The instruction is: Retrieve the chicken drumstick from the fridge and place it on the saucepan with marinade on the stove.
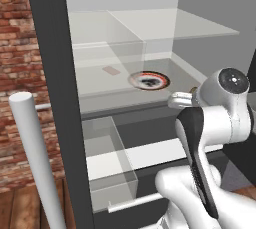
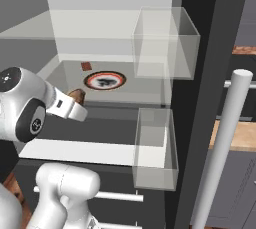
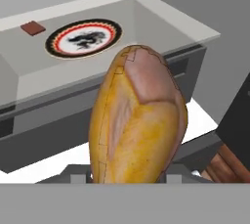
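Golden-brown chicken drumstick (image 3: 139, 120) clenched in gripper (image 3: 129, 178), frame centre, just outside fridge (image 1: 55, 98) shelf; thin grip low on meat, may slip when swinging.

Red brick wall (image 1: 15, 73) at left, wooden floor (image 1: 20, 208) below; dark cabinets (image 2: 240, 193) under wood countertop (image 2: 245, 138).

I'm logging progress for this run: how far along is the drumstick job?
Done: the fridge stands open and the chicken drumstick is off its shelf, with the plate bare. In hand: the gripper holds it between its jaws, in front of the fridge. Left: carrying it to the saucepan.
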